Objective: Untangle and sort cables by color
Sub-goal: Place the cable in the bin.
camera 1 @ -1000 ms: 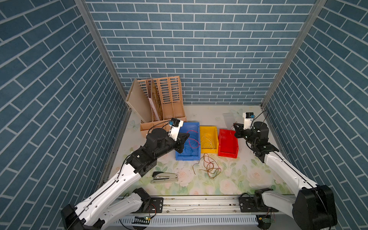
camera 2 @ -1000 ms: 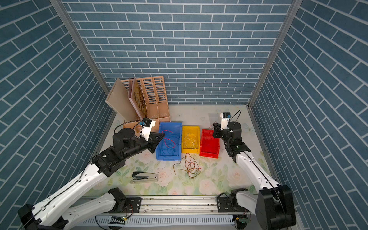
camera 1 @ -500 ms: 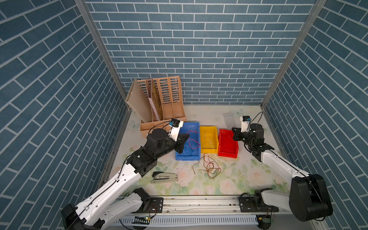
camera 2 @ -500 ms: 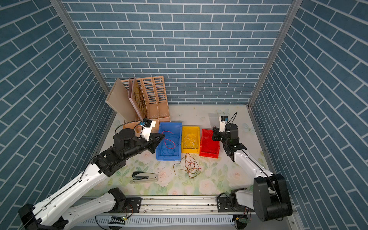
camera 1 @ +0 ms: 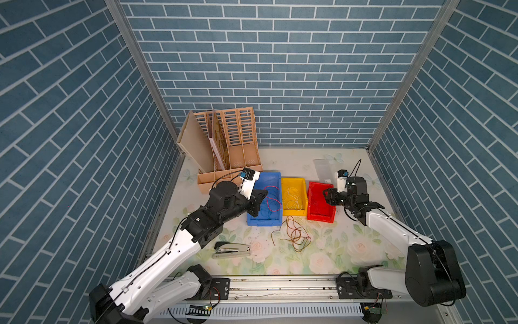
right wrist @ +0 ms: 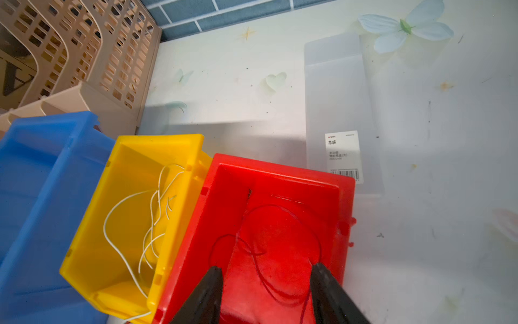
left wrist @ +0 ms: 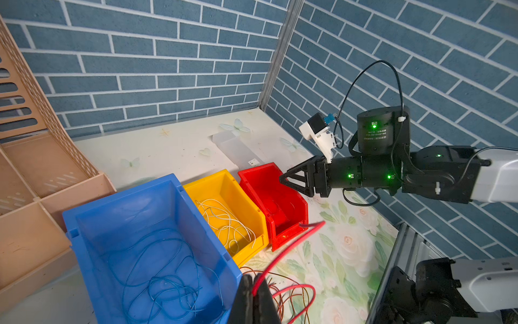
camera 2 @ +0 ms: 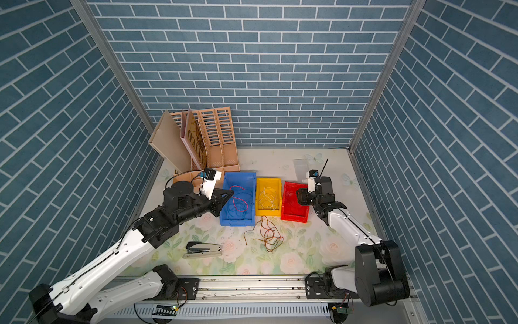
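Red cable (left wrist: 283,251), we record, pinched tight in the left gripper (left wrist: 253,282) over the blue bin (left wrist: 126,213); right gripper (right wrist: 266,270), fingers spread apart, above the red bin (right wrist: 280,171).

right fingers (right wrist: 208,291): shut → parted | position: moved in over red bin (right wrist: 280,172)

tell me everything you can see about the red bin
The red bin is a glossy, open-topped rectangular plastic box with a thick rim and a cut-down front. It stands upright on the floral table, rightmost in the row of three, slightly askew, its near corner seemingly against the yellow bin. A thin red-brown cable lies in loose loops on its floor. The right gripper hovers over its near end, jaws open.
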You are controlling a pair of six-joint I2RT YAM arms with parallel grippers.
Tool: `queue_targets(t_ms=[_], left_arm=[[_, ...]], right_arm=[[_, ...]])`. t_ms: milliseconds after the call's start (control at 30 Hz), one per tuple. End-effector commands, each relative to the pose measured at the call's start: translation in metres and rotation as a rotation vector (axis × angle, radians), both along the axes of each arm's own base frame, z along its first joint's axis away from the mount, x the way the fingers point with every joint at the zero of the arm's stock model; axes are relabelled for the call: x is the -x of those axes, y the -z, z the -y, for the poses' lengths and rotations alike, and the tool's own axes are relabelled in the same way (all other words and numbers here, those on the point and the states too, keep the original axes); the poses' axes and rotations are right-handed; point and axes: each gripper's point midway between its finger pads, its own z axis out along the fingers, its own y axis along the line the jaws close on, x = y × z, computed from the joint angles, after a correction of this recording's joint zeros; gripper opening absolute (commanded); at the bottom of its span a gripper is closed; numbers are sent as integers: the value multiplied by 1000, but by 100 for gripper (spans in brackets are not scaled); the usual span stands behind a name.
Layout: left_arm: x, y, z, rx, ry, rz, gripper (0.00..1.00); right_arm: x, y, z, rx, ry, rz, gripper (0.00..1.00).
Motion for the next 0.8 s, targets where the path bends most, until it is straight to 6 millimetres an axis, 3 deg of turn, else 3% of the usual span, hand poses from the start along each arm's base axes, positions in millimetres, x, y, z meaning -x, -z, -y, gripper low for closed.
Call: queue_targets(t_ms=[0, 67, 167, 400, 633, 767], left_arm=[[-2, 0, 5, 21, 13, 3, 0], [-2, 1, 6, 25, 19, 1, 0], [-3, 2, 9, 30, 25, -3, 0], [-6, -1, 21, 80, 54, -16, 0], [-8, -8, 33, 141, 84, -30, 0], [-7, -9, 43, 151, 108, -45, 0]], right_arm=[[2, -14, 5, 26, 7, 1, 57], [5, -25, 6, 20, 12, 22, 57], [11, -58, 0, -33, -19, 106, 58], [49, -144, -54, -297, -348, 279, 59], [95, -188, -87, -531, -588, 280, 60], [117, -190, -105, -557, -676, 261, 62]])
